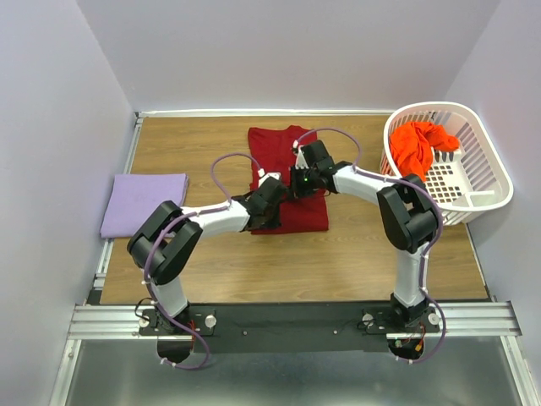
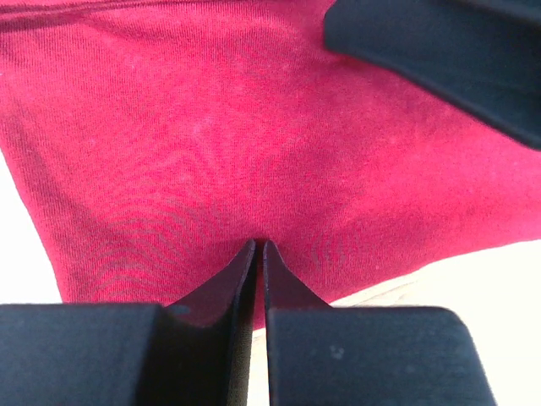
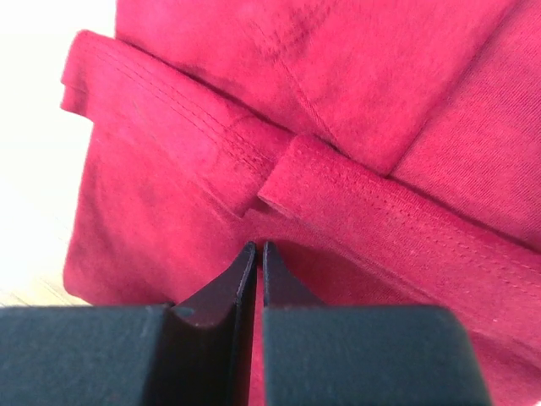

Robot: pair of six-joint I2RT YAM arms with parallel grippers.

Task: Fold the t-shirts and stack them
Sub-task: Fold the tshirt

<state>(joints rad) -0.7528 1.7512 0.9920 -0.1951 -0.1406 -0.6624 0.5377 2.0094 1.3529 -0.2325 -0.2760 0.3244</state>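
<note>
Left gripper (image 2: 259, 245) and right gripper (image 3: 258, 247): both have their 2 fingers closed to a hairline gap, tips down on the crimson t-shirt (image 1: 275, 148); whether cloth is nipped between them cannot be told. That shirt lies partly folded at mid-worktop (image 1: 338, 245). The lavender t-shirt (image 1: 144, 203) lies folded at the left edge, and the orange-red t-shirt (image 1: 420, 145) sits crumpled in the white basket (image 1: 490, 165) at right.

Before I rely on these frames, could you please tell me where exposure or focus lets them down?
Top external view: evenly lit and sharp, no harsh shadows on the table. Left wrist view: the table is blown out to white beside the crimson t-shirt, and the near fingers are soft. Right wrist view: same glare top left, yet the stitching reads clearly.
</note>
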